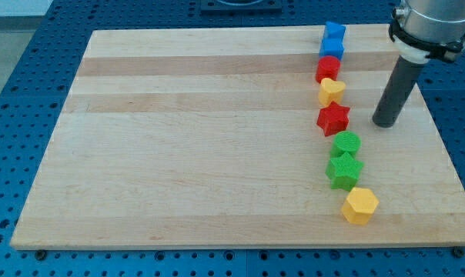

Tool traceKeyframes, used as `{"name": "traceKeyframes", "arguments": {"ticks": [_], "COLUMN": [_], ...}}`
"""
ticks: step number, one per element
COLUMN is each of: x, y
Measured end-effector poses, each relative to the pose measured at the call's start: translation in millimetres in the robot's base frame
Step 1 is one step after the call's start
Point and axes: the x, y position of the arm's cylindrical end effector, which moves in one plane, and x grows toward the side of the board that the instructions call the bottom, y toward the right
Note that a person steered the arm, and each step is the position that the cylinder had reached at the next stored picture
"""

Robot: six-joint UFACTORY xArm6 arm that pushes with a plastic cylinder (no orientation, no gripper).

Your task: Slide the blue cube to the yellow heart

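Our task looks unfinished: the blue cube (pixel 332 49) sits at the upper right of the frame, a red block (pixel 328 69) between it and the yellow heart (pixel 332 91). Our tip (pixel 385 123), a plain rod with nothing to open or close, rests right of the column on the pale wooden desk (pixel 186 138), blue pegboard (pixel 32 46) around it.

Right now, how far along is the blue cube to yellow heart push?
Done: little to show. The blue cube sits near the view's top in the block column, with a red block between it and the yellow heart.
In hand: my tip rests to the view's right of the red star, touching no block.
Left: get behind the cube and slide it to the heart, past the red block.
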Motion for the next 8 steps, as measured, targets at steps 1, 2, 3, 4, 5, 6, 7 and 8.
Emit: {"name": "traceKeyframes", "arguments": {"ticks": [1,2,3,4,5,6,7,8], "x": [-20.1,-46.3,-47.2,-50.1,-52.8,-67.6,-63.6,-60.7], "y": [0.0,-4.0,-35.4,-88.6,-128.0,-159.8,-154.8,-99.1]}}
